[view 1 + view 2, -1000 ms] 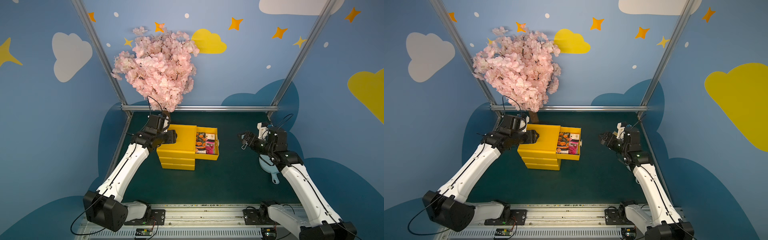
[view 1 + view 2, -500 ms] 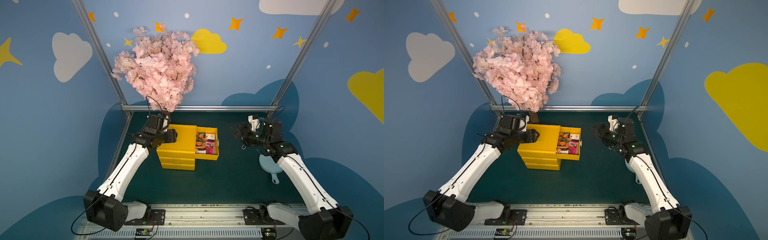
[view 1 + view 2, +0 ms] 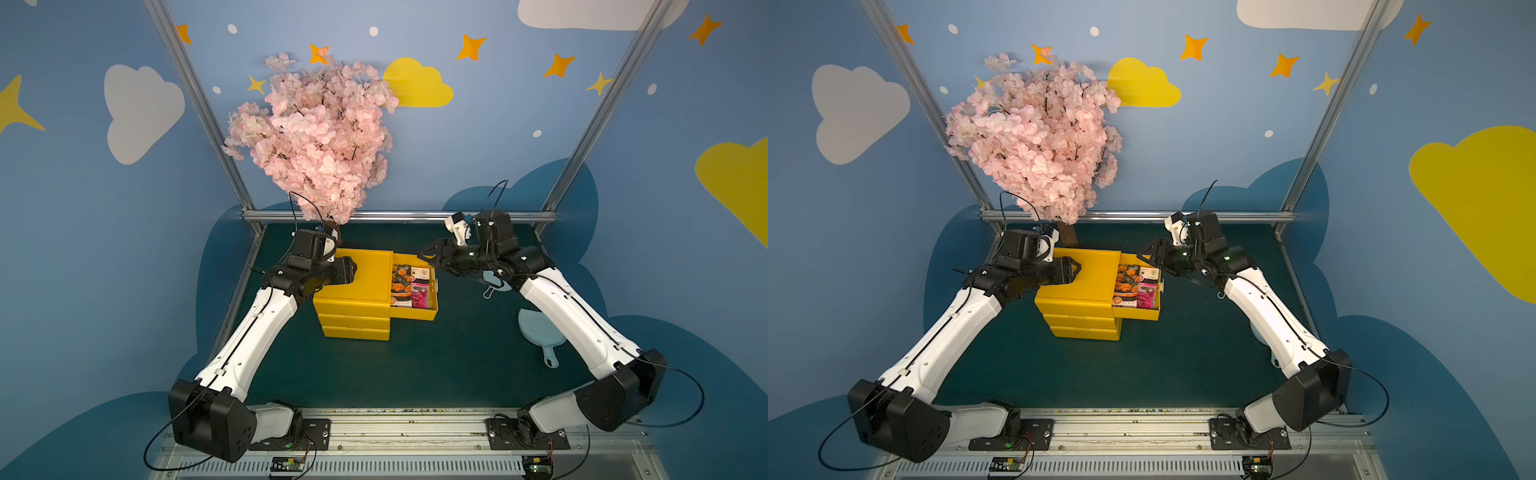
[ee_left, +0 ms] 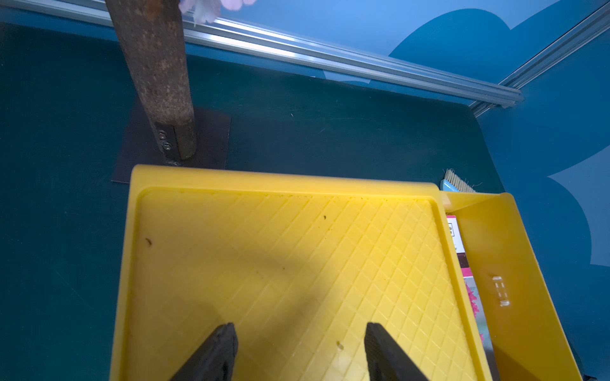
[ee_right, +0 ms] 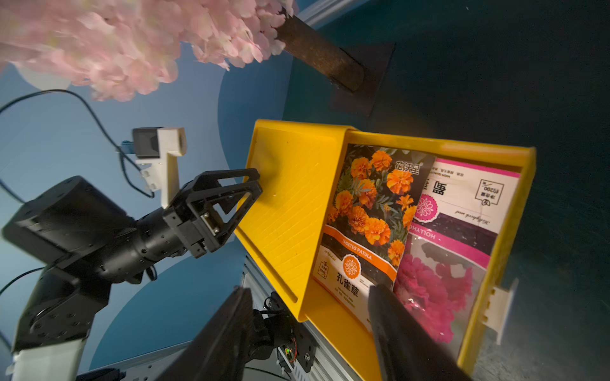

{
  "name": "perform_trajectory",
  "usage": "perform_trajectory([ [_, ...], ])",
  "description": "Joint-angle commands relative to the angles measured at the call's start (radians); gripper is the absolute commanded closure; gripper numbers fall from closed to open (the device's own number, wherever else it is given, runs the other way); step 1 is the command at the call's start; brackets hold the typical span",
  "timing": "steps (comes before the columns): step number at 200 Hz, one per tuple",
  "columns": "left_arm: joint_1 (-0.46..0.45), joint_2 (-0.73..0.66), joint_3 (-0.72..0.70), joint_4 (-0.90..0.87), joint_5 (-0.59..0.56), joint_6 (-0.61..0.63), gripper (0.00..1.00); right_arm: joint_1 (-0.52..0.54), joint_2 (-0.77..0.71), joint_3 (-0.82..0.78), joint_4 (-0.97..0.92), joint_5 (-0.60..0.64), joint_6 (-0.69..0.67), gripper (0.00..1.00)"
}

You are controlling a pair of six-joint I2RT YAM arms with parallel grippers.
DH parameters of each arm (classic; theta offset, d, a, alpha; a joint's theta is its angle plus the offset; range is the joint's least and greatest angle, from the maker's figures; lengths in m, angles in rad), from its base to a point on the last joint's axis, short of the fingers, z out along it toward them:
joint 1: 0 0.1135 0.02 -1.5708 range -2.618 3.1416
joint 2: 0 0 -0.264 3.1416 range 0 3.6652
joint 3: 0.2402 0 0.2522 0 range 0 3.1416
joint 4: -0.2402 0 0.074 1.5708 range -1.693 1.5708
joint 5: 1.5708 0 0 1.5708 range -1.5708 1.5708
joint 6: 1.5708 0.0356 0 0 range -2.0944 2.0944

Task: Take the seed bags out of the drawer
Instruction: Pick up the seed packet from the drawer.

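Your seed bags lie flat in the top drawer, which stands pulled out to the right of the yellow cabinet on the dark green desk. The marigold bag sits on the left, next to the cabinet, and the pink-flowered bag lies right beside it, both face up. Your right claw hangs just above the drawer's far end with its jaws spread and nothing between them. In the right wrist view one finger reaches over the bags, though you cannot tell whether it touches them. Your left claw is spread too and empty, with its tips over the left part of the cabinet's ribbed top; contact cannot be judged. The pink blossom tree stands just behind the cabinet, and a pale blue dustpan lies on the desk at the right, partly under your right arm
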Motion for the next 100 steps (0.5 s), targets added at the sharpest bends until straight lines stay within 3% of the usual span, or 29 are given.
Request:
perform_trajectory([
  [1, 0.005, 0.023, -0.047, -0.098, 0.032, -0.007, 0.33, 0.064, 0.069, 0.102, -0.166, 0.155, -0.101, 0.42],
  [47, 0.004, 0.026, -0.062, -0.081, 0.057, -0.016, 0.33, 0.139, 0.203, 0.203, -0.283, 0.347, -0.164, 0.48],
  [100, 0.003, 0.023, -0.065, -0.083, 0.058, -0.012, 0.33, 0.143, 0.274, 0.202, -0.284, 0.405, -0.137, 0.47],
])
